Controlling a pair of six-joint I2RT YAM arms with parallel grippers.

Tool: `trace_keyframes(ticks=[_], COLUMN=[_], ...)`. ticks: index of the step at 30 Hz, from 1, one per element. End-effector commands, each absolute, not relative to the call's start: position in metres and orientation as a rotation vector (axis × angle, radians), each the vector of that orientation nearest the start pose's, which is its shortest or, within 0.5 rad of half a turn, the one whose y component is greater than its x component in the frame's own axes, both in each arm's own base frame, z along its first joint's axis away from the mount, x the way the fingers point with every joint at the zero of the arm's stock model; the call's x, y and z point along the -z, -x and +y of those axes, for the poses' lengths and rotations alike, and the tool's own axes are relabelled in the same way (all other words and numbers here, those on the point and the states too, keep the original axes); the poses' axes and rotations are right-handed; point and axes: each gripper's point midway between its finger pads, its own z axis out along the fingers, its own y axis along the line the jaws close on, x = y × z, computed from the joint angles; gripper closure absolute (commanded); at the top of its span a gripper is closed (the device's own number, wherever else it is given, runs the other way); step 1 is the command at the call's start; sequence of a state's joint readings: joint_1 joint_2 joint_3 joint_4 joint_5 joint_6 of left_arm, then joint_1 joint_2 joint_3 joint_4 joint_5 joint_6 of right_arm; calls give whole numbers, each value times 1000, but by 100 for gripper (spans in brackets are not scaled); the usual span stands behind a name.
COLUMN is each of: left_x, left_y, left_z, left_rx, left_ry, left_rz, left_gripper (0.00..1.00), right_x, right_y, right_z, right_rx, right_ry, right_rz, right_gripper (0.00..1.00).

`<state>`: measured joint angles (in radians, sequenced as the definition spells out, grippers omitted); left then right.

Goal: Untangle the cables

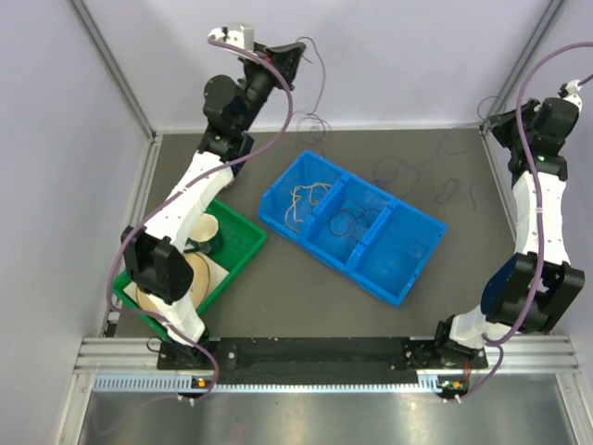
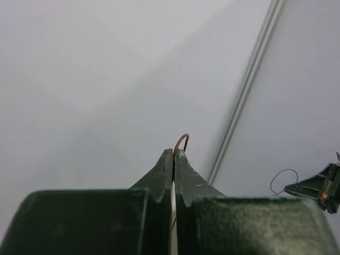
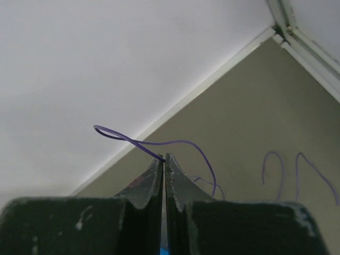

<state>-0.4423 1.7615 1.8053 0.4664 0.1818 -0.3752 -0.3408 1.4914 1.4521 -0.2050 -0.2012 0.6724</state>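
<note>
My left gripper [image 1: 300,48] is raised high against the back wall, shut on a thin dark-brown cable [image 2: 182,139] that loops out past its tips [image 2: 174,154]. That cable [image 1: 320,88] hangs down to a small tangle [image 1: 313,128] at the table's far edge. At the back right, my right gripper [image 1: 489,120] is lifted and shut on a thin purple cable [image 3: 159,142] curling from its tips [image 3: 164,158]. More purple cables [image 1: 400,172] lie loose on the mat. Cream cables [image 1: 309,198] and dark cables [image 1: 350,221] lie in the blue bin [image 1: 408,278].
The blue bin has three compartments and sits mid-table at an angle. A green tray [image 1: 243,255] at the left holds a cup [image 1: 206,230] and a plate [image 1: 211,276], partly under the left arm. Walls close in the back and both sides.
</note>
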Motion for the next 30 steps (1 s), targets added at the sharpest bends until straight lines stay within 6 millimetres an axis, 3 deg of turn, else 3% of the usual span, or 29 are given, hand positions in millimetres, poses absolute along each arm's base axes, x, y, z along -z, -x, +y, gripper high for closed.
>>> trace_keyframes(ticks=[1,3,7,20,25,30], left_x=[-573,-582,-598,-666,-672,-660], left_y=[-454,-449,-429,-368,-364,-374], left_z=[-228,-218,-228,-227,-224,-222], left_rx=[818,808,895,967,937,906], left_ry=[-138,-136,-195,-293,-298,-272], left_rz=[967,940,900,711,699,734], left_gripper=[100,100,100,100,100,100], right_x=[-332,-327,-319,-328,-327,-325], right_y=[-462,-460,-457,-453,-453,-455], right_z=[-132,-140,-145,-133,-127,-123], right_rx=[-295,-250,-227,-286,-317,-337], right_ry=[-817,-839,-863,-831,-816,-792], right_rz=[1633,1635,1641,1633,1638,1654], right_gripper=[100,100,100,100,100,100])
